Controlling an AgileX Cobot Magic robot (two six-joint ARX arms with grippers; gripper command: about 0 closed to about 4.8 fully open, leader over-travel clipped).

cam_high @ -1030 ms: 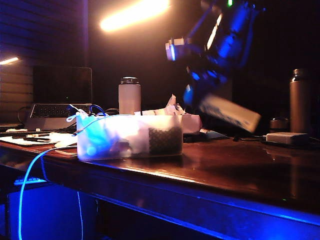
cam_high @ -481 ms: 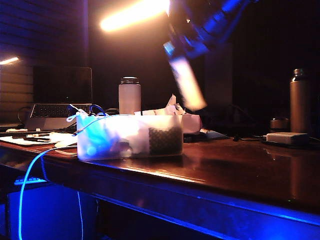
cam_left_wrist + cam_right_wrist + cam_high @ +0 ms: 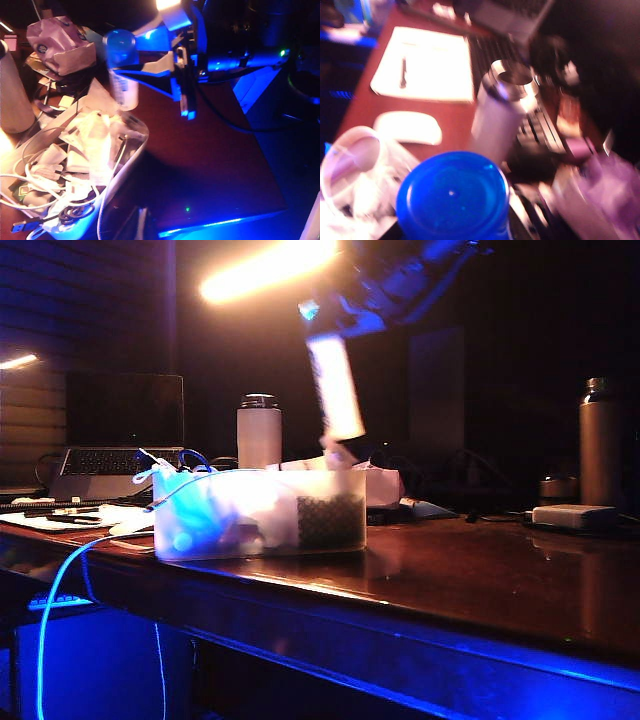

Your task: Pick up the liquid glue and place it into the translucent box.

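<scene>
Right now your right gripper point(image 3: 345, 315) hangs high above the table point(image 3: 450, 570), clamped on the cap end of the liquid glue point(image 3: 335, 385), which points steeply down with its lower end just over the far rim of the translucent box point(image 3: 255, 510). Your left gripper is not in view.

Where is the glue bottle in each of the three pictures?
Exterior view: liquid glue hangs nearly upright from the right gripper, above the translucent box.
Left wrist view: the bottle over the box's far end.
Right wrist view: its blue cap fills the foreground.
Shared landmark: white tumbler.
</scene>
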